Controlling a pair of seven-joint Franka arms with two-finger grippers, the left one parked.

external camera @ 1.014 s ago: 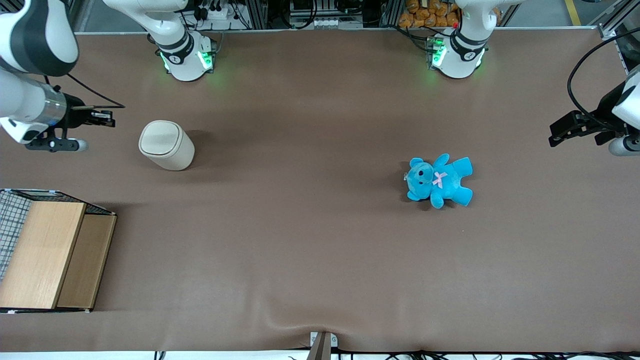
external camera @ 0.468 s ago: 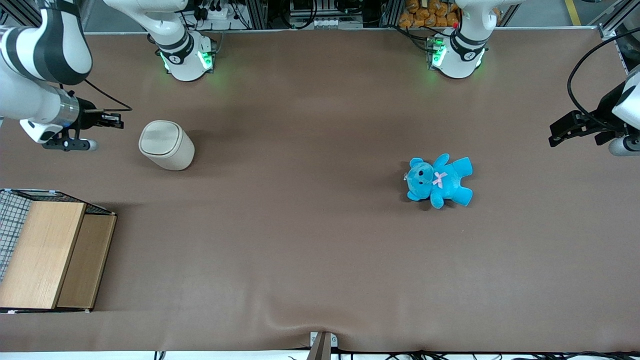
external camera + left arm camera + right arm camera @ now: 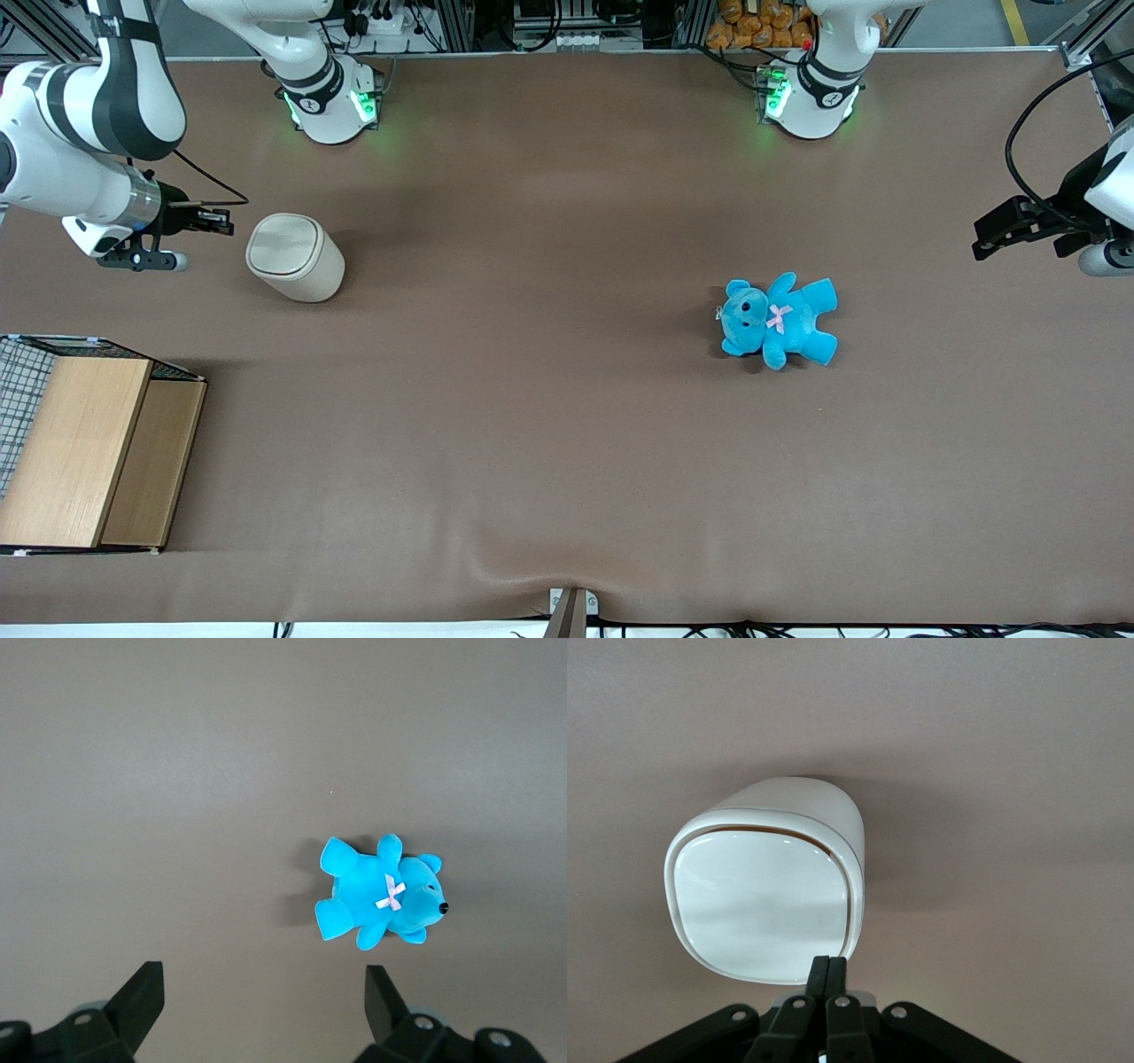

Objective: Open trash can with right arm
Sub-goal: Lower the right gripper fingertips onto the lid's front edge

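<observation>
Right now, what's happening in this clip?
The right arm is reaching for the trash can to open it. Its gripper, jaws shut together, hovers just beside the rim of the lid, at about lid height. The lid looks closed, and the can stands upright on the brown table. A blue teddy bear lies untouched toward the parked arm's end, and a wooden box sits nearer the front camera than the can.

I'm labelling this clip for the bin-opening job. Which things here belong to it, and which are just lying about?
Part of the job:
- trash can, lid down
- right arm's tool, fingers together, close beside the can's lid, toward the working arm's end

Just lying about:
- blue teddy bear, toward the parked arm's end
- wooden box, nearer the front camera than the can
</observation>
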